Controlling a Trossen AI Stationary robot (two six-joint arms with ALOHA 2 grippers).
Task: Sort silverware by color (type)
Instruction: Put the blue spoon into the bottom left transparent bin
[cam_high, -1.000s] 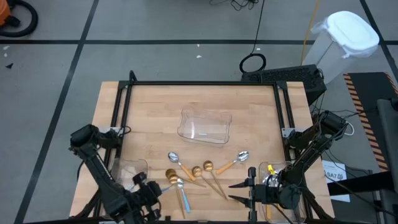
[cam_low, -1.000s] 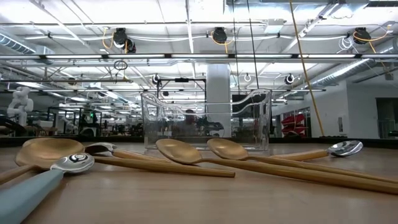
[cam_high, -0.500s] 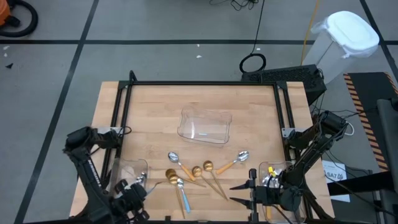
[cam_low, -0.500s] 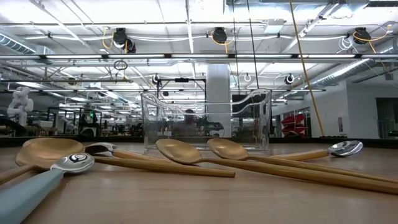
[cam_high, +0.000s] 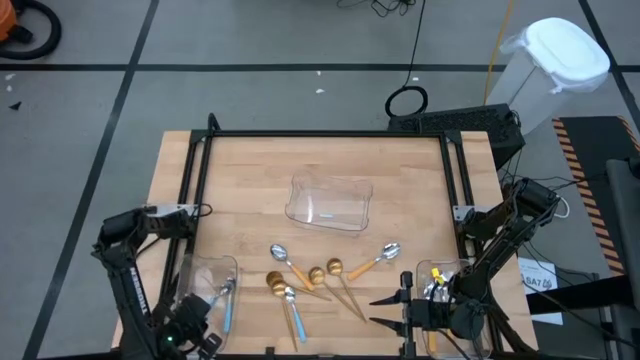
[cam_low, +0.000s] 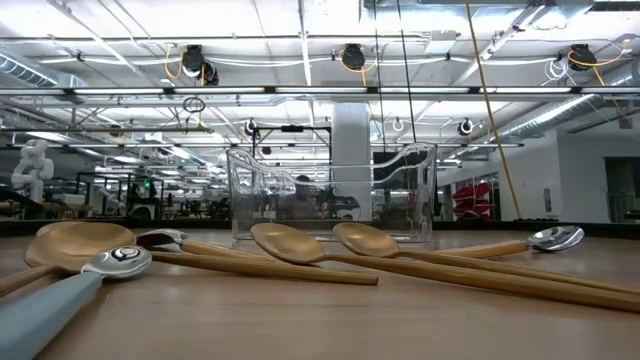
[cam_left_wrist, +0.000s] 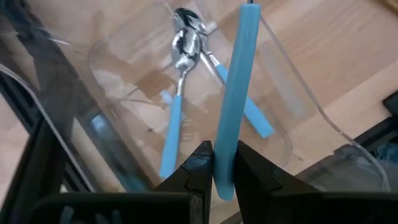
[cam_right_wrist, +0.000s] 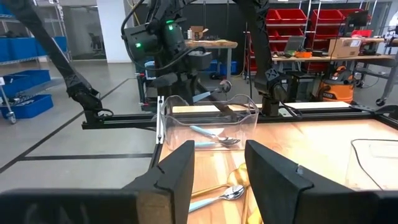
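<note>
Underneath, light wood table (cam_high: 250, 170); beyond, grey floor (cam_high: 90, 100), black lines.

The bench (cam_high: 240, 165) lies bare across its far half, giving open passage on every side of the middle clear tray (cam_high: 329, 203), which stands alone. Nearer the arms, the way is crowded: a cluster of loose spoons (cam_high: 315, 274) lies between the two grippers, handles fanned and crossing. The left tray (cam_high: 196, 268) has upright clear walls and two blue-handled spoons (cam_left_wrist: 180, 93) lying crossed on its floor; the left gripper (cam_left_wrist: 219, 180), fingers clamped on another blue-handled spoon (cam_left_wrist: 236, 87), hangs over it. The right gripper (cam_high: 385, 307), fingers spread, stands just beside the cluster's near right edge.
</note>
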